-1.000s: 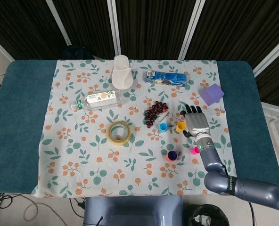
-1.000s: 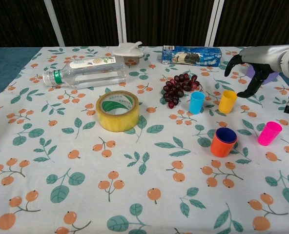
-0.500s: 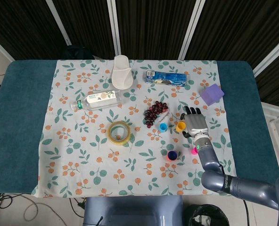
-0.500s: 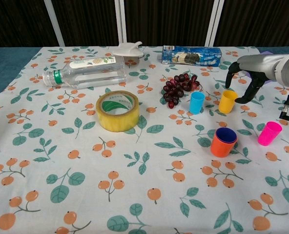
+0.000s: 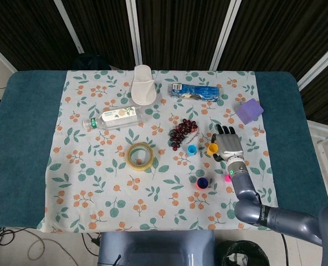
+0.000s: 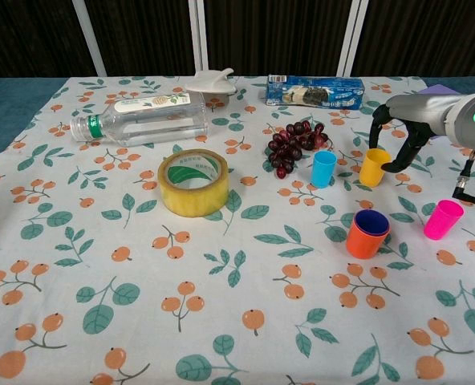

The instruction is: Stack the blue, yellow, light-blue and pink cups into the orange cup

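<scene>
The orange cup [image 6: 356, 241] stands on the patterned cloth with the blue cup [image 6: 371, 222] nested inside it. Behind them stand the yellow cup [image 6: 374, 167] and the light-blue cup [image 6: 323, 168], both upright. The pink cup [image 6: 443, 220] is upright to the right of the orange one. My right hand [image 6: 398, 132] hovers just to the right of the yellow cup, fingers curved down on either side of its rim, holding nothing. In the head view the right hand [image 5: 228, 145] sits right beside the yellow cup [image 5: 211, 148]. My left hand does not show in either view.
A bunch of grapes [image 6: 295, 144] lies just left of the light-blue cup. A tape roll [image 6: 193, 182], a lying bottle [image 6: 141, 119], a cookie box [image 6: 314, 91] and a white scoop [image 6: 211, 80] sit farther left and back. A purple block [image 5: 249, 110] is behind the hand.
My right hand has moved slightly lower, still beside the yellow cup. The cups have not moved.
</scene>
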`<state>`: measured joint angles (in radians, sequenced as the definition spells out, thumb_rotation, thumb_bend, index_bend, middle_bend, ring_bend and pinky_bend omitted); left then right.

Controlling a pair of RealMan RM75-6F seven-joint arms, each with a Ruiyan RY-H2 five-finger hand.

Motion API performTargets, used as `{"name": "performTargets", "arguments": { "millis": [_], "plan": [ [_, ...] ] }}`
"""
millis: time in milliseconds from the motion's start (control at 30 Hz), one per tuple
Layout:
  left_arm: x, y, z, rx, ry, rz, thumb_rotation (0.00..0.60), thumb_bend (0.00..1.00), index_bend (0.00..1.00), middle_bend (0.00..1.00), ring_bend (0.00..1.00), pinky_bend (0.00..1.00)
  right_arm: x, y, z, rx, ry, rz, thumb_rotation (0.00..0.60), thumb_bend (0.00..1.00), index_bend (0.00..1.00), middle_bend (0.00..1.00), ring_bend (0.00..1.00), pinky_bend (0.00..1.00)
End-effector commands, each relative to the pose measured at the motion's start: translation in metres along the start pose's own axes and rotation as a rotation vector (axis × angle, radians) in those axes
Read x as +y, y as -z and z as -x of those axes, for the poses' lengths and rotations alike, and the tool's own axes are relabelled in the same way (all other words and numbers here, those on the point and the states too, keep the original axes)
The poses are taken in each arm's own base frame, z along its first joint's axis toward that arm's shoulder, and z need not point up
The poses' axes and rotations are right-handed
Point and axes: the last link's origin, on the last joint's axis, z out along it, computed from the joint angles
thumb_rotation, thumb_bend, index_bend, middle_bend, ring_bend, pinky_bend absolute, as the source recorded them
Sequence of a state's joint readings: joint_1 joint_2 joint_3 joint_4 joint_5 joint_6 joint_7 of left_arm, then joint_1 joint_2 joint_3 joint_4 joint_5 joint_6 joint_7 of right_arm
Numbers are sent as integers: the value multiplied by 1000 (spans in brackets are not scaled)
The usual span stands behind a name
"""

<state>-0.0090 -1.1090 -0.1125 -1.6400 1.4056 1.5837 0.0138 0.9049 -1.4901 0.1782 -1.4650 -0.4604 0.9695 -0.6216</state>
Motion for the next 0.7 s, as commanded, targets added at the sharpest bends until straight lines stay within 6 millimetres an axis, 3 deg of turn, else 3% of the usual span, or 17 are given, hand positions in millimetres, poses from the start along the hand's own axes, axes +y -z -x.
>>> {"name": "performTargets", "arguments": {
  "millis": [33, 467, 600, 700],
  "plan": [
    [0, 0, 0, 0, 0, -1, 600, 813, 75, 0, 0, 61, -1, -1, 1, 1, -5, 0, 600, 400, 404, 0, 0, 0],
    [-1, 0, 0, -1, 0, -4, 600, 813, 75, 0, 0, 62, -1, -4, 0, 9, -29, -12, 600, 401, 477, 0, 0, 0],
    [-1, 0, 0, -1, 1, -6, 600, 813, 75, 0, 0, 64, -3, 6, -12, 43, -38, -42, 600, 401, 477, 0, 0, 0],
    [-1, 0, 0, 0, 3, -7, 600, 813, 75, 0, 0, 65, -4, 24, -24, 67, -21, -83, 600, 400, 477, 0, 0, 0]
  ]
}}
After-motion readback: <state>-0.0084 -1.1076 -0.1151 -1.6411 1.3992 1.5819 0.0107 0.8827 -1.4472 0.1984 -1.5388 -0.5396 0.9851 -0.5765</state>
